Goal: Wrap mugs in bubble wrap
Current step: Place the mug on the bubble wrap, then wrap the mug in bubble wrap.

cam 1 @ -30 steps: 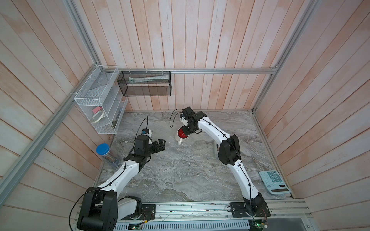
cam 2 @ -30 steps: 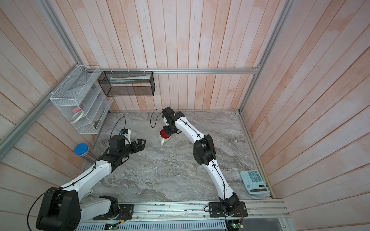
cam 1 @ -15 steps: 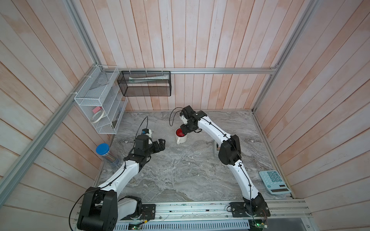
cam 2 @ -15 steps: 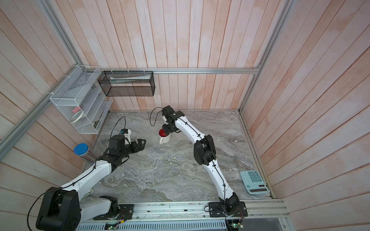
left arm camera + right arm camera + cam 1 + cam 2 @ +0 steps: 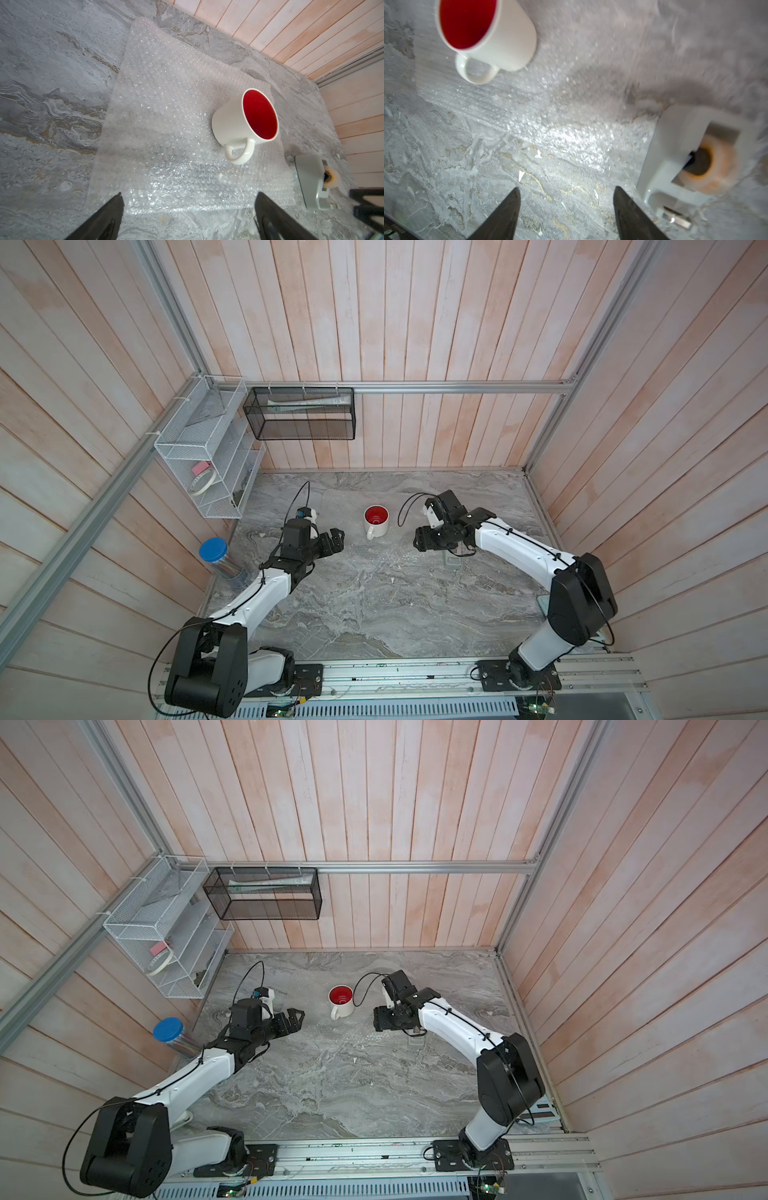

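table [image 5: 374, 614]: grey marbled slab, filling the lower middle of both top views. directly on it:
- bubble wrap [image 5: 351, 506]: one clear sheet, flat, centre of frame, toward the back wall.
- tape dispenser [image 5: 452, 563]: grey, at the sheet's right edge.
- jar [image 5: 218, 558]: clear, blue lid, at the slab's left edge.
- scraps [image 5: 520, 176]: small, white, scattered.
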Motion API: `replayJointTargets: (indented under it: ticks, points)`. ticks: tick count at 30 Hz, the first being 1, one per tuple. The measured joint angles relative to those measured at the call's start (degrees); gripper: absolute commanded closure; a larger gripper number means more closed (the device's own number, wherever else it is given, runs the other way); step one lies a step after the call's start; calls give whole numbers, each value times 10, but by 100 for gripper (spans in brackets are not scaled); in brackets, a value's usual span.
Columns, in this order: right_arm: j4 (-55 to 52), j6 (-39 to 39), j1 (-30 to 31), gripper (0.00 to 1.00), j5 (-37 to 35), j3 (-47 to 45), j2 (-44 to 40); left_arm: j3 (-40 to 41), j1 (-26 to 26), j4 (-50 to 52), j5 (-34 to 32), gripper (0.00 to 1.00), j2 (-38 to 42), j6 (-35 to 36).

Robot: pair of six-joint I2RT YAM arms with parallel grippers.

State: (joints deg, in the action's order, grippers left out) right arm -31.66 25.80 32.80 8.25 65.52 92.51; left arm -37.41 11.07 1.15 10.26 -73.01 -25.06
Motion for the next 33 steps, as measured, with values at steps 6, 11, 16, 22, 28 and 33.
replayJointTargets:
  ticks: [6,11,16,22,28,33]
  points:
    - [113,75,-14,33,59,-146,-5,-5,0,0,0,0,-15,0]
    - [187,101,-26,37,66,-148,10,-6,0,0,0,0,-16,0]
    - [226,120,-38,41,61,-148,40,-6,0,0,0,0,-16,0]
    - [267,136,-41,53,58,-148,59,-6,0,0,0,0,-16,0]
    - [285,152,-41,83,58,-149,71,-6,0,0,0,0,-16,0]
    - [282,151,-41,100,59,-149,70,-6,0,0,2,0,-16,4]
